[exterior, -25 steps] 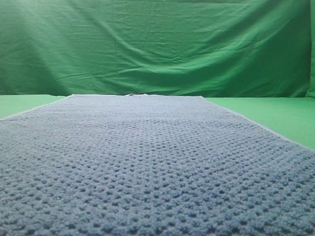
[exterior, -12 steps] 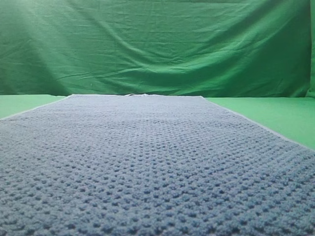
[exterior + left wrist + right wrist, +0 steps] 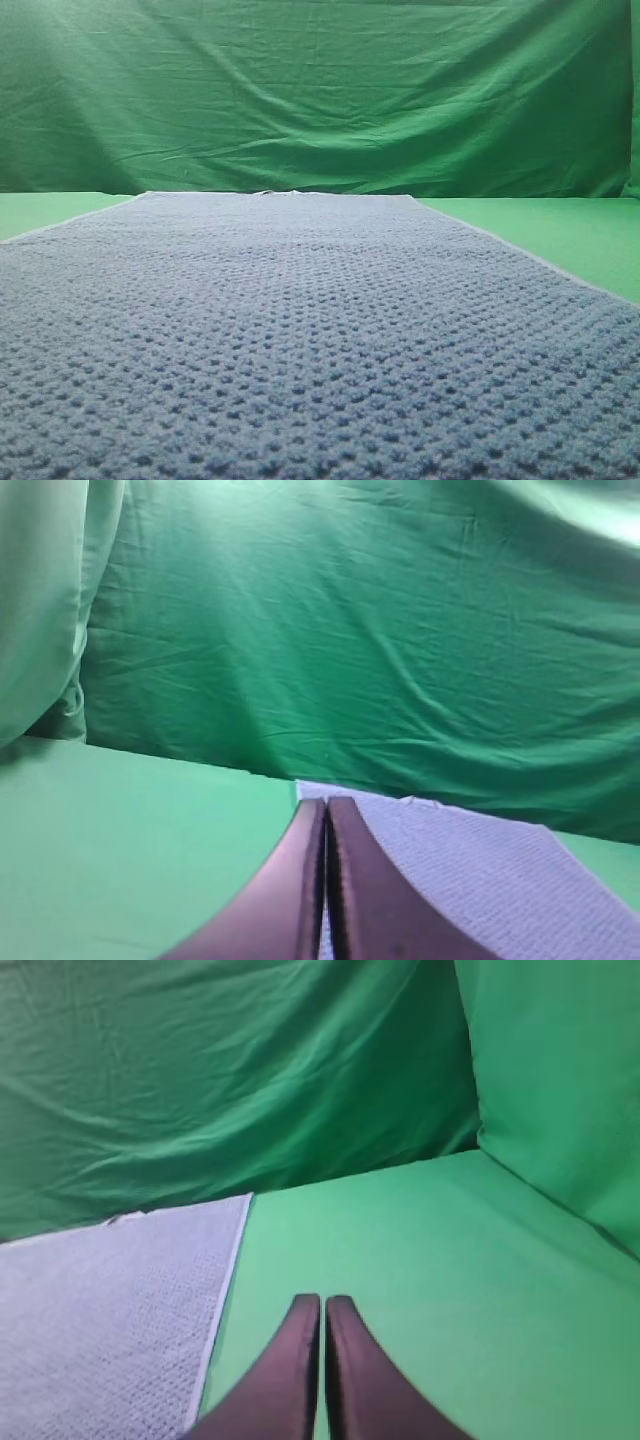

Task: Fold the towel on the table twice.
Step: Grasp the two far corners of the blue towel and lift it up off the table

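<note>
Fingers point(image 3: 300, 880) pressed together, towel point(image 3: 300, 330) flat, blue-grey waffle knit, pale hem

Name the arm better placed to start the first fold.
Neither clearly. The left gripper sits shut at the towel left edge; the right gripper sits shut over bare table beside its right hem.

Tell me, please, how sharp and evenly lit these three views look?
Exterior high: towel soft in the foreground, backdrop brighter at upper left. Left wrist: left gripper dark and blurred, pale glare along the top corners. Right wrist: right gripper blurred, table evenly lit.
</note>
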